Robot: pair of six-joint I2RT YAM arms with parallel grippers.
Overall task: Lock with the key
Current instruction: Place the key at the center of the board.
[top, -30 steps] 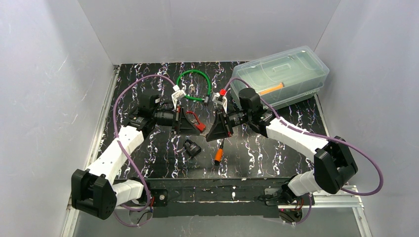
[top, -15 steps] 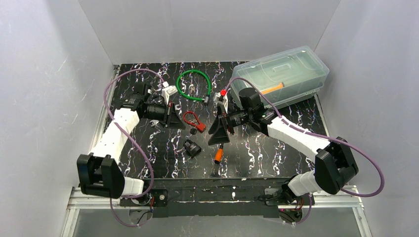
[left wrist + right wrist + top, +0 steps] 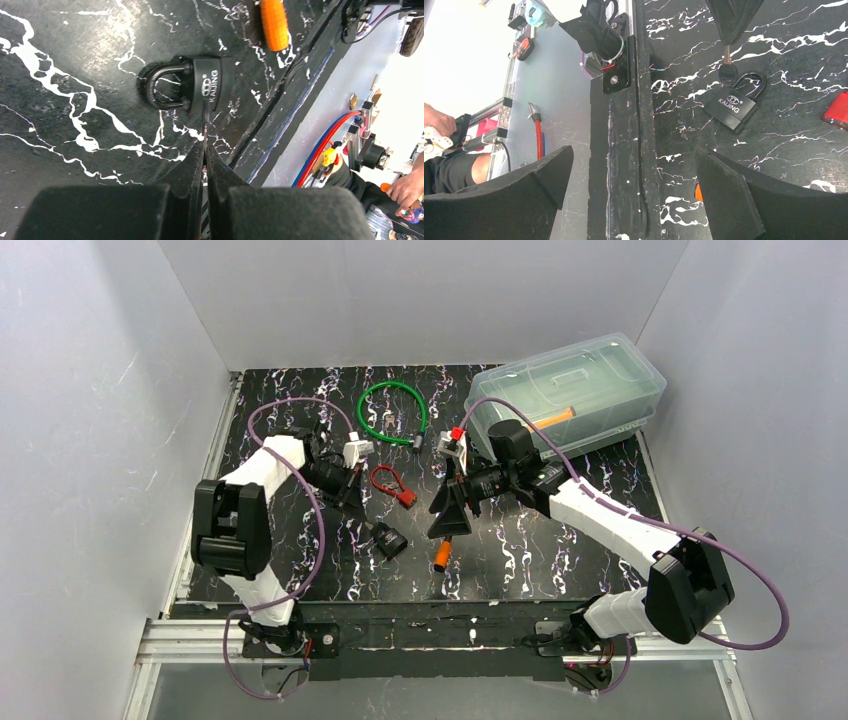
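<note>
1. From the top camera, the black padlock (image 3: pixel 388 538) lies flat on the table (image 3: pixel 520 540), between the two arms. The left gripper (image 3: pixel 352 480) is just up and left of it. The right gripper (image 3: pixel 452 515) is just to its right, with its jaws wide apart and nothing in them. A red lock (image 3: pixel 393 486), a green cable loop (image 3: pixel 392 412) and an orange tool (image 3: pixel 442 555) lie close by. A clear box (image 3: pixel 565 390) sits well away.

2. From the left wrist camera, the left gripper (image 3: pixel 204 150) is squeezed tight on a thin key (image 3: pixel 205 120). The key points at the side of the padlock (image 3: pixel 192 90). The padlock's loop points left and its body right. I think the key must go round to the end away from the loop.

3. From the right wrist camera, the right gripper (image 3: pixel 633 152) is open and empty. The padlock (image 3: pixel 731 106) is up and to the right, with the key (image 3: pixel 726 67) just above it. Nothing blocks the way.
</note>
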